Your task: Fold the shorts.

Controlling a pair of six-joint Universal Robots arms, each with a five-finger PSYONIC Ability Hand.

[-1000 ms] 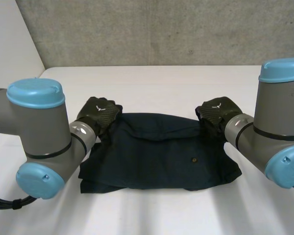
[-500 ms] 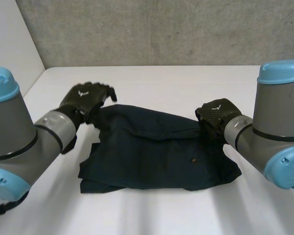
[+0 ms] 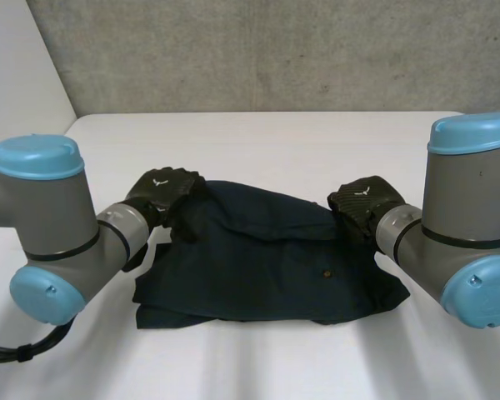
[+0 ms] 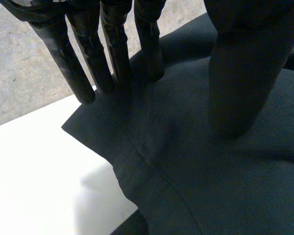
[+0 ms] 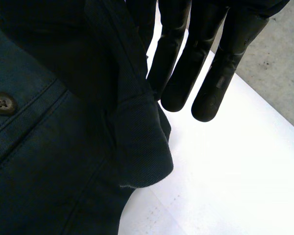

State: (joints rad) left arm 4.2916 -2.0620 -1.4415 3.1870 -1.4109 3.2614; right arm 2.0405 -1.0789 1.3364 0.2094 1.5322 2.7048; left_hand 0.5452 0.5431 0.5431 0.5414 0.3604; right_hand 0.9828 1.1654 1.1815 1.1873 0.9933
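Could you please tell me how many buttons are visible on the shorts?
1: a small button on the dark shorts, on the part nearer the right hand. More may be hidden under folds or on the underside.

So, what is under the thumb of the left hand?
The shorts, near one corner, lie under the thumb of the left hand. What is beneath the cloth is covered.

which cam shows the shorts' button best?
Right wrist view: the button is close, its holes and the stitching of the shorts plain. Head view: the button is a small dot. Left wrist view: the shorts' corner by the left hand.
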